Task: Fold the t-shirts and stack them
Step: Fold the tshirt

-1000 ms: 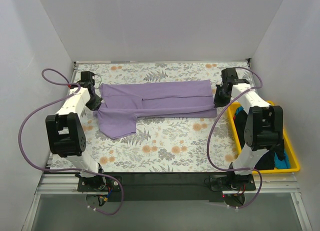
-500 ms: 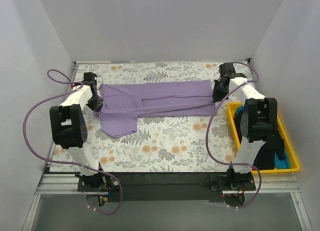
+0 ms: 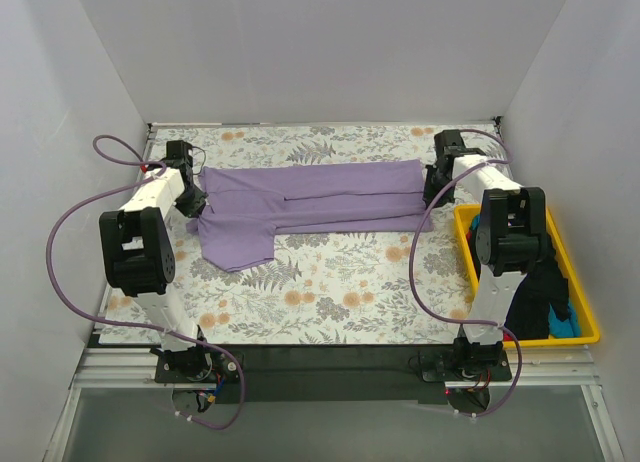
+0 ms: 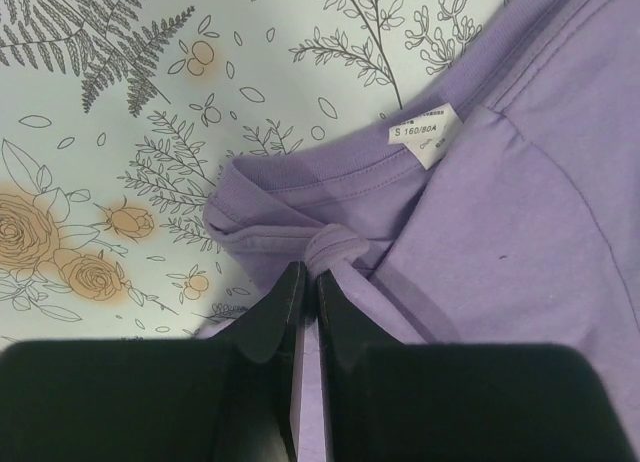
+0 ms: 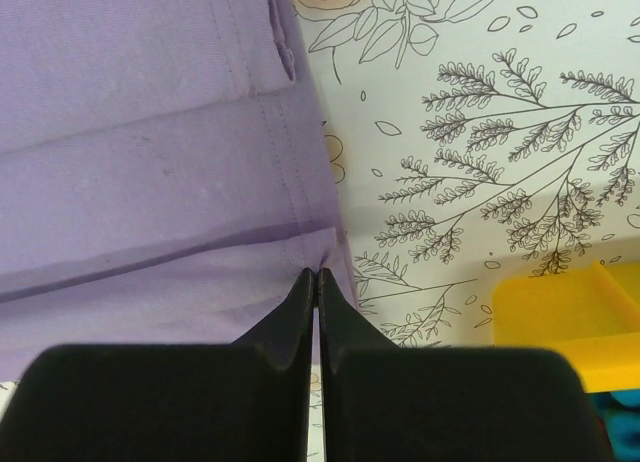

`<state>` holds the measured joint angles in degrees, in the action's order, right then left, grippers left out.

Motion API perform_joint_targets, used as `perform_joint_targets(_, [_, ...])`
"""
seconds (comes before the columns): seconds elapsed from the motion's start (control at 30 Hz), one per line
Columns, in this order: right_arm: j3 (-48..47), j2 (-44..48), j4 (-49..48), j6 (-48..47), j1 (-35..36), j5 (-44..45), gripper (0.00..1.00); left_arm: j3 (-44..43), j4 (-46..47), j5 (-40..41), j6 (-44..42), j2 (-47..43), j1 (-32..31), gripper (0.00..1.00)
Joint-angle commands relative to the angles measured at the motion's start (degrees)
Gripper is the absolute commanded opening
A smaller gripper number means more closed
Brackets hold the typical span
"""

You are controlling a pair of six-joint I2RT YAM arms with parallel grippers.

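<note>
The lavender t-shirt point(image 3: 310, 199) lies stretched across the far part of the floral table, folded lengthwise, one sleeve point(image 3: 237, 245) hanging toward the near side. My left gripper point(image 3: 194, 199) is shut on bunched fabric at its collar end point(image 4: 335, 247), next to the size label point(image 4: 422, 139). My right gripper point(image 3: 432, 189) is shut on the hem corner point(image 5: 318, 252) at the shirt's right end. Blue point(image 3: 563, 324) and black point(image 3: 535, 297) t-shirts lie in the yellow tray point(image 3: 590, 322).
The yellow tray stands at the right edge beside the right arm; its corner shows in the right wrist view point(image 5: 560, 302). White walls enclose the table on three sides. Purple cables loop beside both arms.
Both grippers have moved slightly down toward the table, lowering the shirt's ends with them; the shirt lies much as before.
</note>
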<state>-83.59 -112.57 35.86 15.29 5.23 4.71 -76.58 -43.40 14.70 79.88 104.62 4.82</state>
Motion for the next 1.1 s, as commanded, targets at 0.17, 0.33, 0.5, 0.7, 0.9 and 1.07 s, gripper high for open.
perform_joint_targets(0.17, [-1.31, 0.25, -2.37, 0.97, -1.37, 3.38, 0.01, -2.44, 2.0, 2.0, -0.07, -0.38, 0.63, 0.0])
perform_joint_targets(0.33, [-2.19, 1.39, -2.37, 1.06, -1.54, 2.59, 0.01, -2.09, 2.09, 3.49, 0.02, -1.17, 0.63, 0.0])
perform_joint_targets(0.5, [-3.68, 0.43, -2.37, 1.59, -1.54, 1.62, 0.01, -1.12, 2.79, 3.41, 0.63, -0.82, 0.63, 0.0])
perform_joint_targets(0.7, [-4.91, -2.12, -2.81, 1.76, -1.54, 1.36, 0.01, -0.24, 4.64, 4.11, 0.9, 0.06, 0.63, 0.0])
perform_joint_targets(0.9, [-5.79, -4.49, -3.16, 2.02, -1.46, 0.04, 0.04, 0.81, 5.51, 3.23, 1.16, 1.9, 0.63, 0.0])
perform_joint_targets(1.07, [-6.41, -2.75, -3.07, 1.24, -1.28, -1.46, 0.35, 0.38, 6.13, 1.21, 0.02, 0.33, 0.63, 0.29])
